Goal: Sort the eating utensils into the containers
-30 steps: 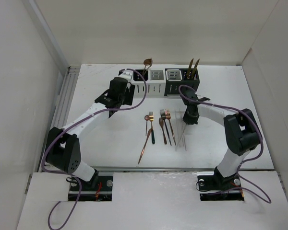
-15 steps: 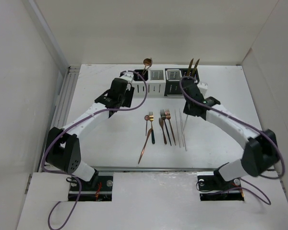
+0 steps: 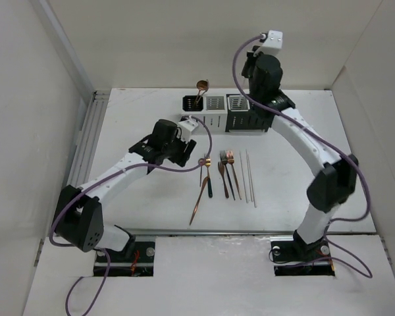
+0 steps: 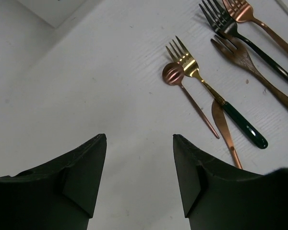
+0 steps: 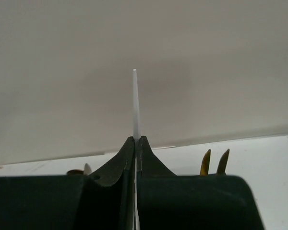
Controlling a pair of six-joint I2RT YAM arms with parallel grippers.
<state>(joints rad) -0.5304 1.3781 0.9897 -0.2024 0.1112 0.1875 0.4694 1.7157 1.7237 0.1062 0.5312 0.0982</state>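
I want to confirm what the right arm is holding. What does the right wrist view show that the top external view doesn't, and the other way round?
Only the right wrist view: two gold tips poking up low on the right. Only the top external view: the row of containers, a spoon standing in the leftmost one, and the loose utensils lying on the table. Both: a thin white stick pinched in the shut right tool, the white table and the plain back wall.
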